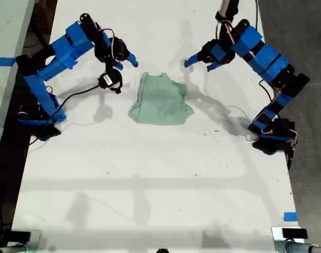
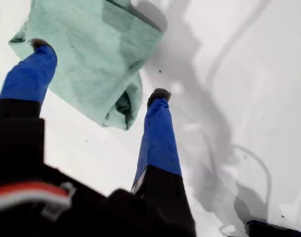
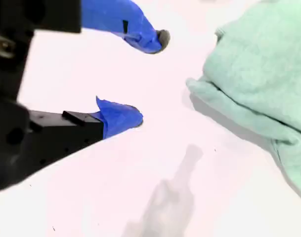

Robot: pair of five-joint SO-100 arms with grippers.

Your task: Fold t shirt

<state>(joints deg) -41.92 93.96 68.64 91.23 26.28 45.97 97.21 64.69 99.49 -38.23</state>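
The pale mint-green t shirt lies bunched and partly folded on the white table, between the two blue arms. My first gripper, on the arm at the exterior view's right, hovers open just off the shirt's far corner. In the first wrist view, my first gripper frames a rolled corner of the shirt and holds nothing. My second gripper, on the arm at the exterior view's left, is open and apart from the shirt. The second wrist view shows my second gripper empty, with the shirt beside it.
Arm bases stand near the table's side edges in the exterior view, at its left and its right, with cables trailing from them. Blue tape marks the near corner at that view's right. A dark floor borders the table.
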